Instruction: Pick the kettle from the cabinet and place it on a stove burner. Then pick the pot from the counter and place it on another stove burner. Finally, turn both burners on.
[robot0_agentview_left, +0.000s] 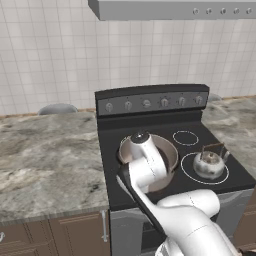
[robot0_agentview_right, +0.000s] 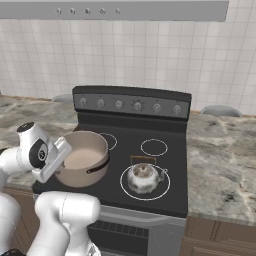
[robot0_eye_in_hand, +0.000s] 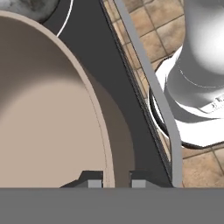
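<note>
The gripper (robot0_eye_in_hand: 113, 178) is seen at the bottom centre of the hand view, its fingertips (robot0_eye_in_hand: 92, 180) clamped on the rim of the pot (robot0_agentview_right: 82, 157). The pot is set on the stove (robot0_agentview_right: 170, 172) at centre left of the right base view; the kettle (robot0_agentview_right: 143, 177) is seen on the burner beside it, lower centre.

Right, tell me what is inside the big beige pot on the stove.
The large round beige-tan metal pot shows only its bare tan floor and inner wall, with nothing in it. The white arm covers part of the interior. The tool pinches the rim, one finger inside.
</note>
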